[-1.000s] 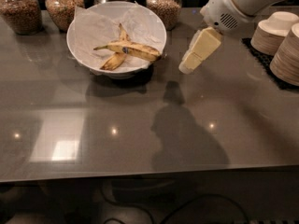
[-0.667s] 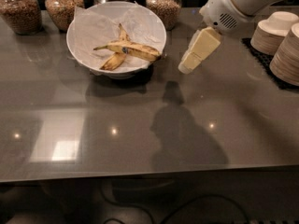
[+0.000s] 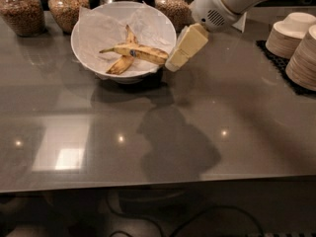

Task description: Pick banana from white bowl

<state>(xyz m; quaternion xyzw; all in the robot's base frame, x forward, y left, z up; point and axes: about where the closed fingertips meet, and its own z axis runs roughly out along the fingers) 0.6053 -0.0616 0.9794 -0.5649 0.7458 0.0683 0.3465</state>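
The gripper point(image 3: 174, 63) has moved left, closer to the white bowl point(image 3: 85, 62). Before, there was a gap between them. Now its cream tip sits right at the bowl's edge, at 3 o'clock of the bowl, just beside the banana's point(image 3: 140, 52) right end. I cannot tell if the gripper is wide or narrow, and it holds nothing that I can see.

The banana lies in the bowl on crinkly white paper point(image 3: 98, 31), with a shorter, browner piece point(image 3: 118, 65) crossing it. The bowl sits at about 11 o'clock on the table.

The table point(image 3: 237, 107) is grey and shiny. Small lights shine in it, and the arm's dark shadow point(image 3: 177, 149) lies at 6 o'clock of the bowl. Glass jars point(image 3: 19, 11) of brown bits stand along the back at 12 o'clock. Stacks of small cream bowls point(image 3: 291, 33) sit on a black mat point(image 3: 269, 53) at 3 o'clock.

The white arm point(image 3: 232, 1) is cut off at the top. The jar tops are cut off too, and one jar is partly hidden behind the bowl. Under the table it is dark, with some cables point(image 3: 148, 216).
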